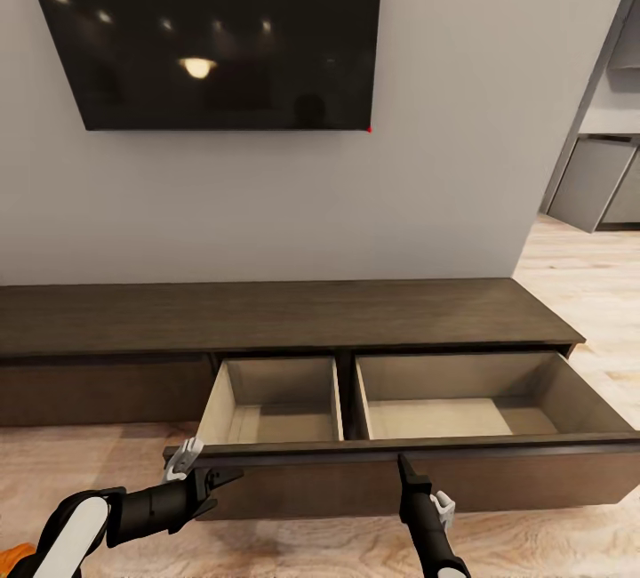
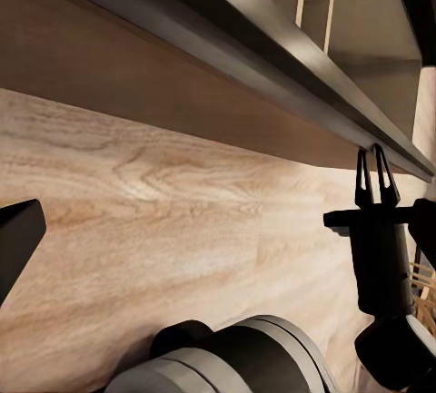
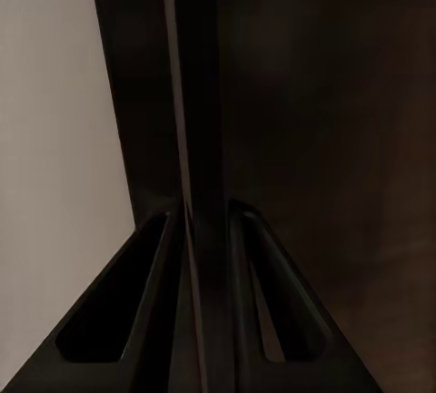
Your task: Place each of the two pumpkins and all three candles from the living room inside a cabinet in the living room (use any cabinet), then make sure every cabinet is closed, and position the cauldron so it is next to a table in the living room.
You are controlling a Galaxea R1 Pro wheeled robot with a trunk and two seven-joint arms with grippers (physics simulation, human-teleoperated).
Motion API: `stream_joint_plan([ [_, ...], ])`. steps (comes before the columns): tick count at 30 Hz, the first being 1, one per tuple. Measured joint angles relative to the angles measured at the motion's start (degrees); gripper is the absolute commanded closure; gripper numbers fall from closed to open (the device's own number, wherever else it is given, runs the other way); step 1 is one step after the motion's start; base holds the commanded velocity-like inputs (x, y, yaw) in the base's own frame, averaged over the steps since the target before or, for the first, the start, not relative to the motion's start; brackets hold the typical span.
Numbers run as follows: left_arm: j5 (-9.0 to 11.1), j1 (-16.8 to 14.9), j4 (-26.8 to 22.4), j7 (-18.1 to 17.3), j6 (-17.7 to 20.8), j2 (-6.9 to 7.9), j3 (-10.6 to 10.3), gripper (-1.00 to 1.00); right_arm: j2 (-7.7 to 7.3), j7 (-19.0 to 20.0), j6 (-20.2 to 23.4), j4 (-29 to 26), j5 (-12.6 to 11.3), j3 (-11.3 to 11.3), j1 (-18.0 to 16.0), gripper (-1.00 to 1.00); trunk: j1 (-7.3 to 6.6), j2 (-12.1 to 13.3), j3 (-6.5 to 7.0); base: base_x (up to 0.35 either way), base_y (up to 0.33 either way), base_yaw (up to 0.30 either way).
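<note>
Your right gripper (image 1: 404, 464) stood nearest the head camera, its dark fingers raised against the upper edge of the pulled-out drawer front (image 1: 498, 471). From the right wrist camera the two fingers (image 3: 136, 320) sat pressed close with the front's thin edge (image 3: 186, 139) between them, so you had it pinched on that front. Your left gripper (image 1: 233, 476) lay level near the front's left end, at the drawer corner; whether its fingers were spread or together you could not tell from these pictures.

Item: cabinet (image 1: 276, 316), long, low, dark brown, flat top, set against the grey wall (image 1: 267, 204). Its drawer stood wide open, showing two pale wood compartments: a narrow one (image 1: 271, 405) at left, a broad one (image 1: 484, 400) at right, a dark divider between them. Left of it, a closed front (image 1: 107, 387) stayed flush.

Item: orange patch (image 1: 13, 556) at the lower left corner of the head view, beside your left forearm; too little showed to name it.

Item: black screen (image 1: 213, 27) hung on the wall above the cabinet, ceiling lights mirrored in it.

Item: light wood floor (image 2: 163, 221), running under the drawer front in the left wrist view, where your right arm (image 2: 381, 248) also rose against the front's rim.

Item: grey kitchen units (image 1: 596, 182) beyond the wall's right end.
</note>
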Motion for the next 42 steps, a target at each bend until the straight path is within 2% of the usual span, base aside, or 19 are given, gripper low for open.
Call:
stream_joint_plan([
  [42,0.0,0.0,0.0,0.0,0.0,0.00,0.0,-1.00,0.08,0.0,0.1,0.0,-0.1,-0.1,0.0,1.00,0.00,0.0,0.00,-0.001,0.000,0.000],
])
